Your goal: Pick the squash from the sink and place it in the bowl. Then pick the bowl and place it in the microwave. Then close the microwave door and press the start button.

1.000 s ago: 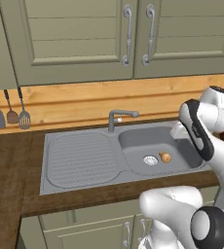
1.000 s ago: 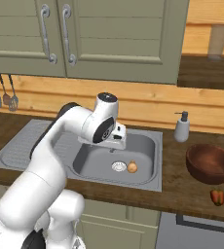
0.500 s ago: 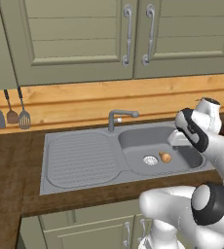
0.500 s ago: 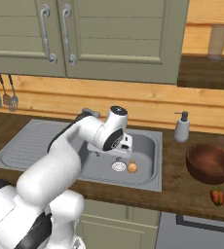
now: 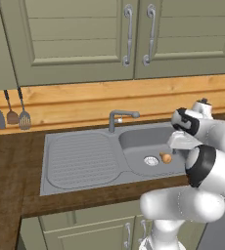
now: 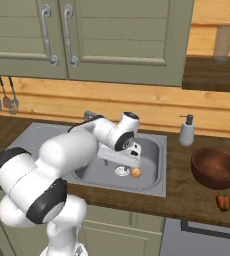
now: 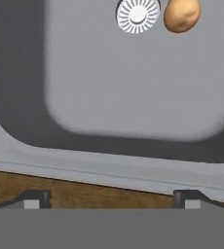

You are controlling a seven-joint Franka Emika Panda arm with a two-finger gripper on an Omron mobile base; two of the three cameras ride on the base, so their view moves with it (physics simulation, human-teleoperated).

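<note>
- We see the squash point(image 5: 166, 157) lying on the floor of the sink point(image 5: 85, 161) basin, just beside the round drain point(image 5: 151, 160), on the drain's right from both base cameras.
- From the hand camera, the squash point(image 7: 181, 15) sits at the top edge, touching nothing but the basin floor, with the white-ribbed drain point(image 7: 138, 15) next to it.
- We find the gripper point(image 7: 109, 197) poised above the near rim of the sink point(image 7: 109, 165), its jaws spread wide apart and holding nothing; the two dark fingertips point(image 7: 33, 198) frame a strip of brown wooden surface point(image 7: 84, 187).
- In the right base camera, the gripper point(image 6: 128, 157) hangs over the basin, above and in front of the squash point(image 6: 135, 172), not touching it.
- The reddish-brown bowl point(image 6: 216, 168) stands upright on the surface point(image 6: 187, 175) to the right of the sink point(image 6: 152, 187), well apart from the squash.
- We note a grey soap dispenser point(image 6: 187, 131) behind the bowl against the wooden wall, and a small red-orange pepper point(image 6: 222, 202) on the surface in front of the bowl.
- The faucet point(image 5: 120, 117) rises behind the basin, its spout pointing right.
- Three utensils point(image 5: 11, 113) hang on the wall left of the sink, beneath green cabinets point(image 5: 124, 36).
</note>
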